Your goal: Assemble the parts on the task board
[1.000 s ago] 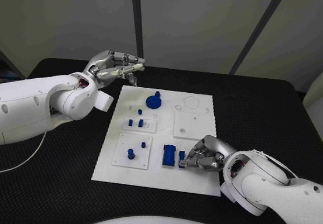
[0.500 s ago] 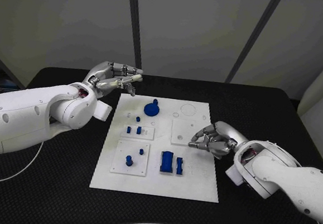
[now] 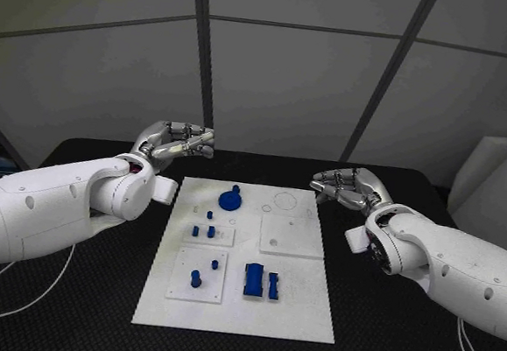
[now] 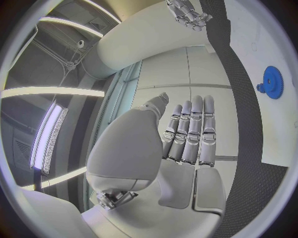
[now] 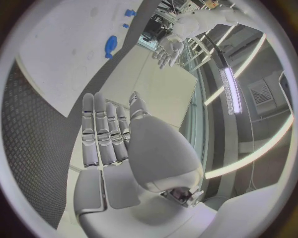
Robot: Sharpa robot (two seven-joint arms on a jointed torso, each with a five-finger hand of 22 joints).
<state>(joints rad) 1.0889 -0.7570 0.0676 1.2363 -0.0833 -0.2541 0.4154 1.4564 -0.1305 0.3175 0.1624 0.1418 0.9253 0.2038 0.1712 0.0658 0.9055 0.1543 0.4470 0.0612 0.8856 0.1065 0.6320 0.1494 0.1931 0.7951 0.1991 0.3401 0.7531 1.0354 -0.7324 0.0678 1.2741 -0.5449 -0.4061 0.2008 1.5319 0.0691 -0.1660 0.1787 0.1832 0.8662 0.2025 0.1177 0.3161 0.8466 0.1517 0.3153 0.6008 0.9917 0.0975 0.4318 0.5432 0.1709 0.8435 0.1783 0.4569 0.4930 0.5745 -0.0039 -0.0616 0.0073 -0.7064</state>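
The white task board (image 3: 292,309) lies in the middle of the black table. On it are a blue gear (image 3: 231,201), several small blue pegs (image 3: 201,231) on raised white tiles, and two blue blocks (image 3: 255,280) side by side near the front. My left hand (image 3: 178,140) hovers beyond the board's far left corner with its fingers straight and nothing in it. My right hand (image 3: 347,187) hovers off the far right corner, also holding nothing. The left wrist view shows flat fingers (image 4: 189,131), the gear (image 4: 272,82) and the board (image 4: 267,124). The right wrist view shows straight fingers (image 5: 102,129) and the gear (image 5: 111,44).
The black table (image 3: 397,337) spreads on both sides of the board. Grey wall panels stand close behind its far edge. A white panel (image 3: 495,183) stands at the far right. A cable (image 3: 20,293) runs along the left arm.
My right hand has left the blue blocks at the board's front and moved to its far right corner. The left hand has stayed by the far left corner. The camera has tilted up.
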